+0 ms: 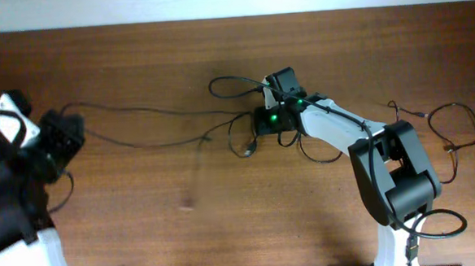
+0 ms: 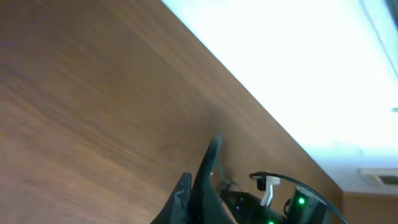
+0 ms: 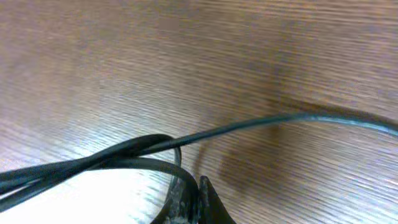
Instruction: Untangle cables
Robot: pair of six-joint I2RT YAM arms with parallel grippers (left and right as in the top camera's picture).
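Thin black cables stretch across the wooden table from my left gripper to a small knot at the centre. In the left wrist view my left gripper's fingers are pressed together, and two cable strands lead to them in the overhead view. My right gripper is at the knot. In the right wrist view it is shut on a black cable that loops into its jaws. A cable loop lies just behind the right gripper.
Another thin cable lies in loose loops at the far right, beside the right arm. The raised left arm fills the left edge. The table's far edge runs along the top.
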